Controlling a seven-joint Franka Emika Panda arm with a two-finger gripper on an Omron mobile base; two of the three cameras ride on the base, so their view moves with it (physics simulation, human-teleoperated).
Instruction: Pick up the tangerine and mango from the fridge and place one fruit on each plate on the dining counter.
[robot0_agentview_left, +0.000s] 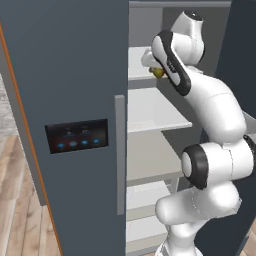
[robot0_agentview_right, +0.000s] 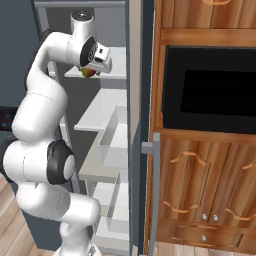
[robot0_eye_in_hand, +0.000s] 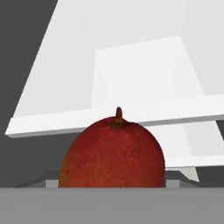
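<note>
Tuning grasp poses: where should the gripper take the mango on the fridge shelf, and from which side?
Across the mango's broad red middle, coming down from above. It sits stem-up in the hand view, and the hand is already over it.

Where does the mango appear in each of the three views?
Left base view: mango, a sliver under the hand at the upper fridge shelf.
Right base view: mango, just below the hand, before the same shelf.
Hand view: mango, bottom centre, large.
Shared landmark: the shelf.
</note>
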